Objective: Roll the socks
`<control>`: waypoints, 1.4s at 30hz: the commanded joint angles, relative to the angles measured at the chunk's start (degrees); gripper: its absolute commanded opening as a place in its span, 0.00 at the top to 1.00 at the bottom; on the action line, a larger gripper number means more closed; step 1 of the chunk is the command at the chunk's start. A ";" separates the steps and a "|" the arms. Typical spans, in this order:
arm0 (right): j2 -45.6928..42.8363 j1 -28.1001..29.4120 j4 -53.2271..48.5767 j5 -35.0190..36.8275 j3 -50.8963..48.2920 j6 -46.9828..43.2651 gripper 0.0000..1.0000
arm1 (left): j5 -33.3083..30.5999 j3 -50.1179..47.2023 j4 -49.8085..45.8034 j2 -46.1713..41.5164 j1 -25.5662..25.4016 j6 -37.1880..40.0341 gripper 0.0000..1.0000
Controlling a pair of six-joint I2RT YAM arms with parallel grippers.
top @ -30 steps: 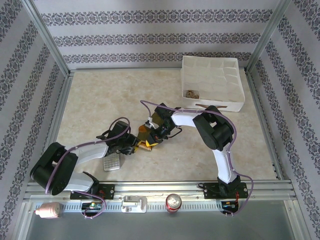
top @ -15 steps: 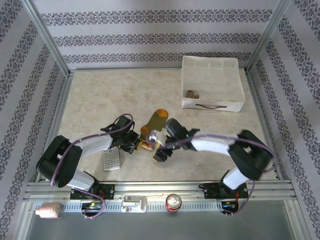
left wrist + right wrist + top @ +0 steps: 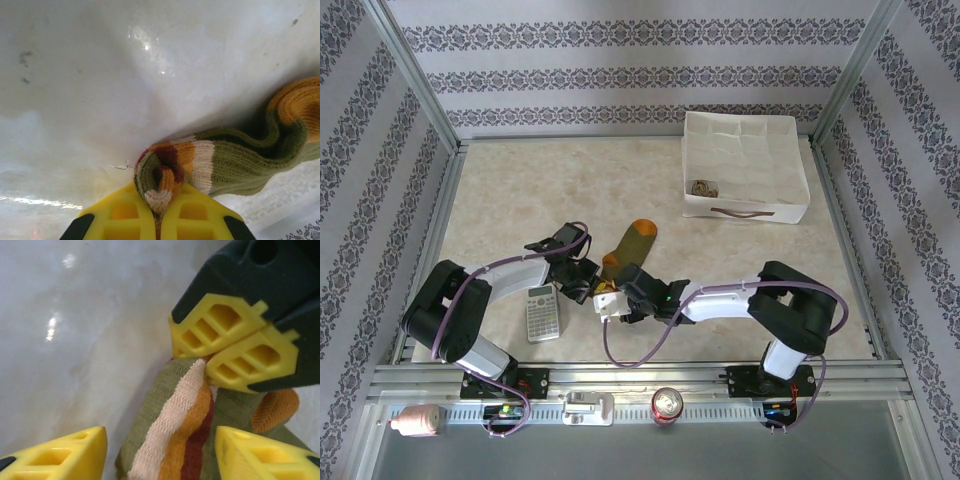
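Olive sock (image 3: 240, 165) between left fingers (image 3: 125, 217)

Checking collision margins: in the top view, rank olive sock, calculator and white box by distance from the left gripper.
1. olive sock, its cuff pinched in the left gripper
2. calculator, just toward the bases, left side
3. white box, far right of the table

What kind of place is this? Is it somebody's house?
Probably not: it looks like a robot test booth. The left arm and right arm are bolted to a metal rail, and patterned wall panels sit in a metal frame around the table.
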 commanded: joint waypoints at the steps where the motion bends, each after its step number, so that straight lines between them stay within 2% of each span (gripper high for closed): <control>1: 2.67 0.46 -0.07 4.33 2.73 -2.80 0.53 | -1.97 -1.86 -10.20 2.68 0.71 1.82 1.00; 4: 5.28 0.44 -2.83 5.32 4.18 0.11 0.83 | -1.76 -1.32 -10.51 2.55 1.03 2.45 1.00; 6: 6.29 0.20 -5.49 4.54 4.99 2.93 0.97 | -1.88 -0.91 -10.87 1.71 1.16 2.89 1.00; 7: 6.46 -0.12 -6.47 3.88 5.18 4.55 1.00 | -2.08 -0.63 -11.23 1.20 1.28 3.10 1.00; 8: 6.44 -0.65 -7.86 2.34 5.36 6.41 1.00 | -2.33 -0.34 -11.66 0.36 1.46 3.26 0.98; 10: 5.81 -1.76 -10.24 -1.90 5.46 9.83 1.00 | -2.53 -0.39 -11.80 -1.67 1.94 3.07 0.84; 12: 5.38 -3.08 -12.77 -7.70 5.63 12.57 1.00 | -2.92 -1.05 -10.68 -4.85 2.73 2.29 0.63; 14: 5.46 -4.42 -14.92 -13.05 6.06 14.58 1.00 | -3.10 -1.74 -9.69 -7.75 3.73 1.43 0.46; 17: 6.41 -6.62 -18.34 -20.73 7.64 17.30 1.00 | -2.93 -2.60 -8.63 -11.21 5.54 0.51 0.33; 18: 6.81 -7.52 -19.25 -23.13 8.18 18.27 1.00 | -2.87 -3.14 -7.96 -12.27 6.05 0.06 0.31; 21: 7.53 -9.96 -20.19 -29.63 9.24 21.28 1.00 | -3.37 -4.65 -6.82 -15.28 6.76 -1.01 0.30; 30: 13.64 -17.77 -24.59 -47.05 14.85 31.27 1.00 | -0.46 -8.60 3.72 -17.46 5.24 -2.02 0.38; 34: 16.11 -20.78 -25.50 -51.73 15.84 34.98 1.00 | -1.13 -9.76 8.71 -17.23 3.19 -3.08 0.43; 38: 16.37 -22.58 -25.42 -53.40 14.91 36.11 1.00 | -2.25 -10.28 11.93 -15.30 0.70 -3.76 0.49; 42: 16.36 -23.94 -24.85 -54.16 13.78 37.30 1.00 | -2.83 -10.69 15.67 -12.52 -0.97 -4.62 0.49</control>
